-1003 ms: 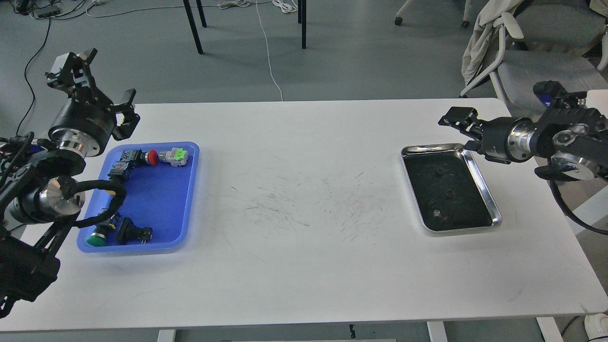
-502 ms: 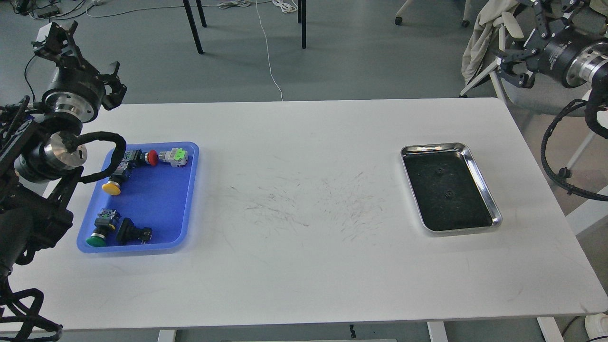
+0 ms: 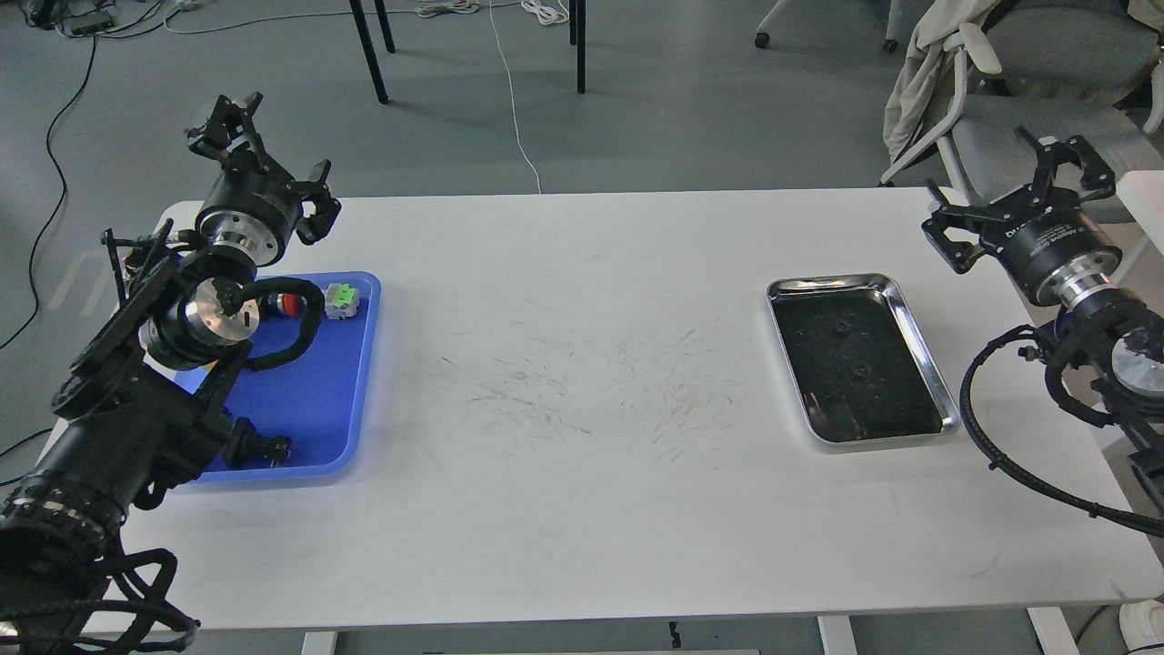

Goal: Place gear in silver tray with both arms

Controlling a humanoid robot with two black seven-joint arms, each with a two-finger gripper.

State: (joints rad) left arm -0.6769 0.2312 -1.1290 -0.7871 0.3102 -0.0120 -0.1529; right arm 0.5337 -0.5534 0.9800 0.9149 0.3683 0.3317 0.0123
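The silver tray [image 3: 927, 360] lies on the right side of the white table; its black floor holds only a few small specks. My right gripper [image 3: 1014, 196] is open and empty, raised beyond the tray's far right corner and apart from it. My left gripper [image 3: 270, 150] is open and empty, raised over the table's far left edge behind the blue tray [image 3: 359, 382]. The blue tray holds small switch parts: a red button [image 3: 291, 305], a green and grey part [image 3: 343, 298] and a black part [image 3: 262, 448]. My left arm hides the tray's left half. No gear wheel shows.
The white table [image 3: 582, 473] has scuff marks in its middle. A grey chair with cloth over it [image 3: 1018, 109] stands behind the table's right corner. Black table legs and cables are on the floor beyond the far edge.
My left arm has swung right and now covers the blue tray's left side, hiding the yellow and green buttons. My right gripper has risen beside the silver tray.
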